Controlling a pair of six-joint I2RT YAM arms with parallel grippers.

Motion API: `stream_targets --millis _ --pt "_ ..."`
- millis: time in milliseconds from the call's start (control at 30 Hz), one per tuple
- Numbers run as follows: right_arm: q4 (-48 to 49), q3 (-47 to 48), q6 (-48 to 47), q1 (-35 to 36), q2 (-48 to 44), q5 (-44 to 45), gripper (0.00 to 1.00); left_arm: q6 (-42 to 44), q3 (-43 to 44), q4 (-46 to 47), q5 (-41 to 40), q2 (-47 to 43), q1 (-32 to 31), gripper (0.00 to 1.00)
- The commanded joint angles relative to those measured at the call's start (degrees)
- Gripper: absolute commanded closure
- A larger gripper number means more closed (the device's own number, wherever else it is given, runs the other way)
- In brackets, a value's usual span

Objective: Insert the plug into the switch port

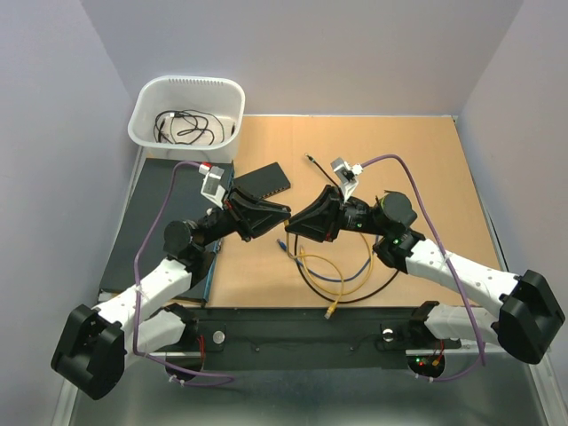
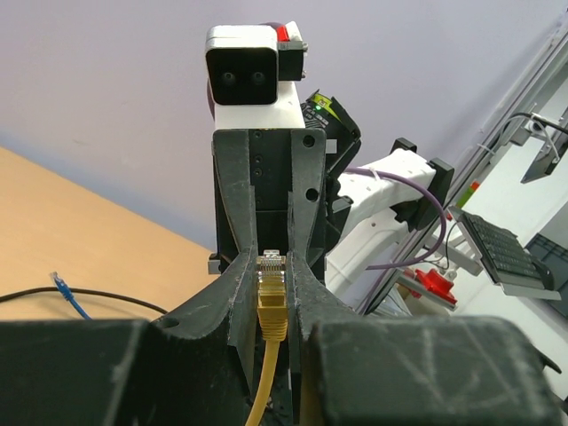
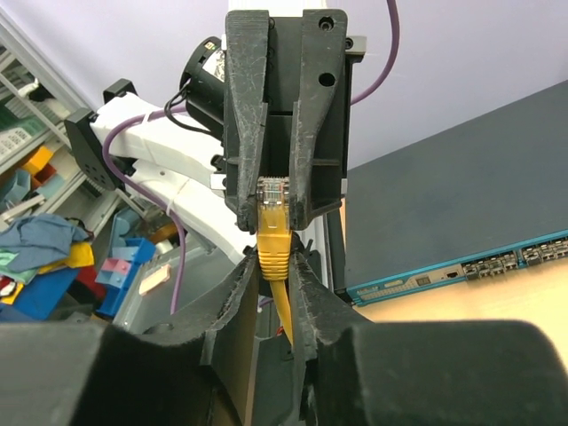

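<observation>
The plug is yellow with a clear tip and stands tip-up between both grippers, its cable hanging down. My left gripper is shut on it, and its fingers pinch the clear tip. My right gripper meets the left tip to tip, and its fingers press both sides of the plug's yellow boot. The switch is a small flat black box lying just behind the left gripper. Its port row cannot be made out.
A white bin of black cables stands at the back left. Loops of yellow cable and black cable lie under the right arm, with a blue plug beside them. A large dark unit with a teal front lies along the left.
</observation>
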Motion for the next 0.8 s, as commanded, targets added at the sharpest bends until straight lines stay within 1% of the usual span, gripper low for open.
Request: stream_targets --millis 0,67,267,333,367,400,433,467,500,533,567,600,633,667,700,733,767 --pt "4.4 0.65 0.27 -0.42 -0.65 0.86 0.75 1.24 -0.42 15.01 -0.62 -0.09 -0.63 1.0" --pt "4.4 0.47 0.27 -0.33 -0.56 1.21 0.8 1.41 -0.51 14.93 -0.8 0.09 -0.81 1.0" --pt "4.48 -0.23 0.45 -0.33 0.05 1.47 0.88 2.64 -0.69 13.88 -2.2 0.09 -1.42 1.0" --pt "4.49 -0.76 0.62 -0.33 0.06 1.82 0.95 3.52 -0.78 12.65 -3.08 -0.08 -1.51 1.0" --pt "4.49 -0.85 0.53 -0.33 -0.03 2.09 0.99 3.87 -0.78 12.03 -3.78 -0.17 -1.69 1.0" --pt "4.49 -1.37 0.19 -0.33 -0.38 3.13 1.0 4.66 -0.95 9.85 -4.57 -0.7 -1.69 1.0" --pt "4.05 -1.64 0.01 -0.42 -0.56 4.45 1.0 4.93 -1.04 8.87 -4.93 -0.87 -1.69 0.92" --pt "3.26 -1.9 -0.17 -0.42 -0.73 5.42 1.0 6.24 -1.04 5.9 -5.63 -1.05 -1.78 0.8" --pt "1.34 -1.64 -0.95 -0.33 -1.0 6.39 0.99 7.03 -1.13 3.87 -5.81 -1.92 -1.69 0.56" --pt "-1.38 -1.12 -2.01 -0.42 -1.26 8.83 1.0 8.43 -1.13 1.59 -5.9 -2.37 -1.69 0.46" --pt "-6.8 -0.42 -4.36 -0.33 -1.61 10.07 0.99 11.32 -1.13 -4.18 -6.94 -3.68 -1.69 0.31" --pt "-9.72 0.03 -5.78 -0.42 -1.88 11.39 1.0 13.26 -1.04 -7.54 -7.91 -4.47 -1.69 0.11" --pt "-16.54 0.55 -7.36 -0.42 -2.66 15.06 0.99 14.85 -0.95 -10.97 -8.96 -5.26 -1.6 0.05" --pt "-19.83 0.99 -10.34 -0.33 -2.84 16.66 1.0 16.43 -0.86 -17.44 -11.67 -6.23 -1.52 0.01" --pt "-23.25 2.39 -11.76 -0.42 -3.11 18.68 0.99 19.58 -0.34 -20.38 -13.0 -7.98 -1.43 0.01" --pt "-26.33 2.66 -13.08 -0.42 -3.46 20.79 1.0 20.91 -0.16 -22.84 -14.32 -8.69 -0.99 0.01" --pt "-31.24 3.02 -15.18 -0.33 -4.16 25.07 1.0 22.14 0.1 -27.13 -17.12 -9.39 -0.81 0.01"
